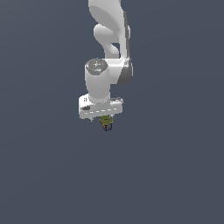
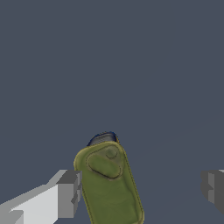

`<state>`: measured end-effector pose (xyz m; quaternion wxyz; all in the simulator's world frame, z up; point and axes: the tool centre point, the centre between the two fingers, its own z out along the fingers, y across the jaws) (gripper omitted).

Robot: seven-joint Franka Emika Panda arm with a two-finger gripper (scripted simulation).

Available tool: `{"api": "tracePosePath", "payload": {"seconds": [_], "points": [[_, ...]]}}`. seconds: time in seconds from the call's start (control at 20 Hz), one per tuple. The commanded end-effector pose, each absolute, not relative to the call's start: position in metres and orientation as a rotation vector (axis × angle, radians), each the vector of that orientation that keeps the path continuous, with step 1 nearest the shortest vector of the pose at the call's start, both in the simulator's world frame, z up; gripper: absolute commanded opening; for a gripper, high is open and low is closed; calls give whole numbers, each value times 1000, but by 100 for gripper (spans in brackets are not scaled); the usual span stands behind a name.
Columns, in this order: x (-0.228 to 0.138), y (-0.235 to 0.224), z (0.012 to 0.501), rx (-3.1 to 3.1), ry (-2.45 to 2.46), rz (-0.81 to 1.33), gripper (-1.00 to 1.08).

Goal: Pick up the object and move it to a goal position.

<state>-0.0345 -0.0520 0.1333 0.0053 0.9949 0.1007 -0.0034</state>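
The object is an olive-green, yellow-edged oblong lump with a dark blue-black part at its far end. In the wrist view it lies between my two grey fingertips. One fingertip is right beside it, and the other stands well apart from it. My gripper is open. In the exterior view the white gripper points down. The tiny object shows just under the hand, partly hidden by it.
A flat, uniform grey-blue surface fills both views. The white arm rises from the gripper toward the top of the exterior view. No other object or marker shows.
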Motion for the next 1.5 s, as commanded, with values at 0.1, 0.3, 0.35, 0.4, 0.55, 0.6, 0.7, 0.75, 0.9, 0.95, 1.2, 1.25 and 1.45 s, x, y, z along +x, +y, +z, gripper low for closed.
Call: {"api": "tracePosePath", "payload": {"seconds": [0.1, 0.3, 0.35, 0.4, 0.55, 0.6, 0.7, 0.75, 0.9, 0.95, 1.2, 1.25, 1.45], "points": [[-50, -47, 123, 3095, 500, -7, 100], [-60, -43, 117, 3075, 628, -4, 100], [-62, -42, 116, 3070, 654, -4, 100], [-65, -41, 115, 3065, 677, -3, 100], [-70, -40, 112, 3053, 735, -2, 100], [-71, -39, 111, 3050, 750, -1, 100], [-73, -39, 110, 3045, 772, -1, 100], [-74, -38, 110, 3043, 780, 0, 100], [-74, -38, 109, 3041, 790, 0, 100], [-74, -38, 109, 3042, 783, -1, 100], [-74, -38, 101, 3042, 784, -1, 100], [-74, -38, 97, 3042, 785, 0, 100], [-75, -38, 78, 3041, 789, 0, 100]]}}
